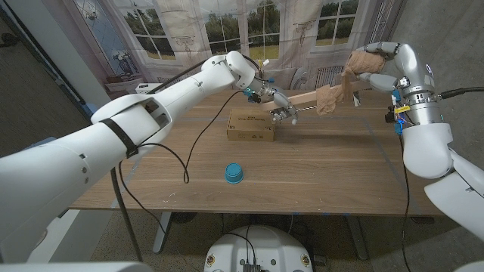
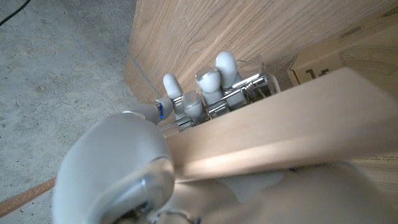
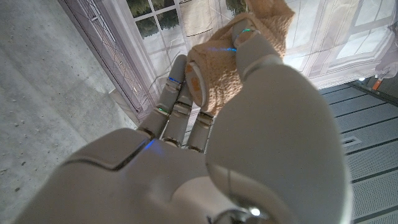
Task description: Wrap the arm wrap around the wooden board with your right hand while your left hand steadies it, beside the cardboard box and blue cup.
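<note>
Board: the wooden board is lifted off the table, slanting up and away from the cardboard box, its near end just above the box's far right corner.
Left hand: the left hand grips that near end, fingers curled round the board's edge; it sits just to the right of the box.
Wrap: the tan arm wrap hangs round the board's far part and runs up to the other hand, well beyond the box.
Right hand: the right hand is raised high and closed on the roll of wrap, fingers and thumb clamped around it.
Cup: the blue cup stands on the table in front of the box, well apart from it.
Risk, pull: a hard tug on the wrap could lever the board out of the one-ended grip or twist it.
Risk, slack: too little tension may let the turns slide along the board.
Risk, box: a dipping board could knock the box.
</note>
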Robot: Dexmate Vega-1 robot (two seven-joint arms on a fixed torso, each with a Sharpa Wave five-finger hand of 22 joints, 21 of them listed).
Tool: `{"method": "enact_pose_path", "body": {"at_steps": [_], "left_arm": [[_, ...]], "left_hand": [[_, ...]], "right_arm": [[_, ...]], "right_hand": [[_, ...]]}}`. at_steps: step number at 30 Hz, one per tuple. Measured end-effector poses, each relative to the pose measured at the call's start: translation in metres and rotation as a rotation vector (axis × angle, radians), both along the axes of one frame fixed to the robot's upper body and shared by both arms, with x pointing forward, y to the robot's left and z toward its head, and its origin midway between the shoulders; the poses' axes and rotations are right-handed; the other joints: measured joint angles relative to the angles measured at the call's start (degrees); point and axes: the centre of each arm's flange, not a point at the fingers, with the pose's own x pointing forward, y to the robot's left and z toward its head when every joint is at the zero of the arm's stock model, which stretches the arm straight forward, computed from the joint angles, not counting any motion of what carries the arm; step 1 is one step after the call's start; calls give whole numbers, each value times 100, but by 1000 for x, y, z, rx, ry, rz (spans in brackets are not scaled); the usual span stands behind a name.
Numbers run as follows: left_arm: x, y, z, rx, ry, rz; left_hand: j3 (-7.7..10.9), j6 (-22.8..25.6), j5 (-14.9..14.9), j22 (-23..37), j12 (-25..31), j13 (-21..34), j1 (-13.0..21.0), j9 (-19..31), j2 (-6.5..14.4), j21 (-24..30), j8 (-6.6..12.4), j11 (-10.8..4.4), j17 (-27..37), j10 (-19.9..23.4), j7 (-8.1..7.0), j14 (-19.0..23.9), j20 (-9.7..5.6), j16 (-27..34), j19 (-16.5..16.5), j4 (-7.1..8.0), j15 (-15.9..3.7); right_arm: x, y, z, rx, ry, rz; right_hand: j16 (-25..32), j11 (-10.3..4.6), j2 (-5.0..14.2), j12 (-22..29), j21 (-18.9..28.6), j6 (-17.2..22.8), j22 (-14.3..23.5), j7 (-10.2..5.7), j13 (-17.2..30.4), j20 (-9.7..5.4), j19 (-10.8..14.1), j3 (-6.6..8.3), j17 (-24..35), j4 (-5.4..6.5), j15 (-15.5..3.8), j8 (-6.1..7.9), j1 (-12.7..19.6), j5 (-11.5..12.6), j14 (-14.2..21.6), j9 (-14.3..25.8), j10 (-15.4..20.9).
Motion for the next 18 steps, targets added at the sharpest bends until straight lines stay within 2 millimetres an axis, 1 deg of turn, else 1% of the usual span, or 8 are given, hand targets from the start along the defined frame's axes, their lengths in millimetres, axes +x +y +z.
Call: {"method": "enact_pose_path", "body": {"at_steps": [5, 8, 10, 11, 14, 16, 17, 18], "left_arm": [[-3, 0, 1, 6, -2, -4], [-4, 1, 0, 8, -3, -4], [-5, 1, 0, 9, -4, -5], [-5, 2, 0, 9, -4, -5], [-6, 3, -1, 9, -2, -4], [-7, 3, -1, 10, -4, -5], [-7, 4, -2, 9, -2, -4], [-7, 5, -2, 9, -3, -5]], "left_hand": [[0, 0, 0, -40, 0, 0, 0, -15, 0, 0, 0, 0, -6, 0, 0, -15, 0, 0, 0, 0, -15], [0, 0, 0, -29, 0, 0, 0, -16, 0, 0, 0, 1, -3, 0, 0, -15, 0, 0, 0, 0, -15], [0, 0, 0, -36, 0, 0, 0, -16, 0, 0, 0, 1, -6, -1, 0, -15, 0, 0, 0, 0, -15], [0, 0, 0, -41, 0, 0, 0, -16, 0, 0, 0, 1, -6, -1, 0, -15, 0, 0, 0, 0, -15], [0, 0, 0, -46, -1, 0, 0, -16, 0, 0, 0, 1, -6, -1, 0, -15, 0, -2, 0, 0, -16], [0, 0, 0, -39, -2, 0, 0, -10, 0, 0, 0, 1, -6, -1, 0, -15, 0, -3, 0, 0, -16], [0, 0, 0, -36, -2, 0, 0, -5, 0, 0, 0, 1, -6, -1, 0, -15, 0, -3, 0, 0, -16], [0, 0, 0, -39, -2, -1, 0, -2, 0, 0, 0, 1, -6, -1, 0, -15, 0, -3, 0, 0, -15]], "right_arm": [[7, -2, 16, -8, 47, 13], [12, -4, 25, -8, 75, 23], [15, -4, 25, -4, 99, 31], [18, -5, 30, -6, 113, 37], [24, -5, 41, -9, 138, 47], [27, -6, 39, 0, 168, 59], [30, -5, 47, -11, 168, 60], [32, -5, 45, -5, 187, 65]], "right_hand": [[-44, 10, 0, -14, 0, 0, 0, 0, 3, 8, 9, -1, 0, 1, -11, -32, 0, 0, 12, 3, 12], [-45, 10, 0, -27, 0, 0, 0, 0, 17, 8, 9, -25, 0, 25, -11, -41, 0, 0, 12, 14, 13], [-46, 9, 0, -33, 0, 0, 0, 0, 29, 12, 5, -25, 0, 25, -11, -44, 0, 0, 12, 15, 13], [-50, 9, 0, -39, 0, 0, 0, 0, 31, 29, -15, -25, 0, 25, -11, -44, 0, 0, 12, 16, 13], [-62, 0, 0, -42, 0, 0, 2, 0, 21, 8, -35, -25, 0, 25, -11, -141, 0, -1, 12, 17, 22], [-66, 0, 0, -43, 0, 1, 10, -1, -9, 8, -36, -25, -1, 25, -10, -198, 0, -1, 12, 17, 22], [-66, 0, 0, -43, 0, 1, 15, -1, -17, 8, -36, -25, 0, 25, -10, -222, 0, -1, 12, 16, 22], [-66, 0, 0, -45, 0, 2, 17, -2, -26, 8, -36, -25, 5, 25, -11, -272, 0, -1, 12, 6, 22]]}}
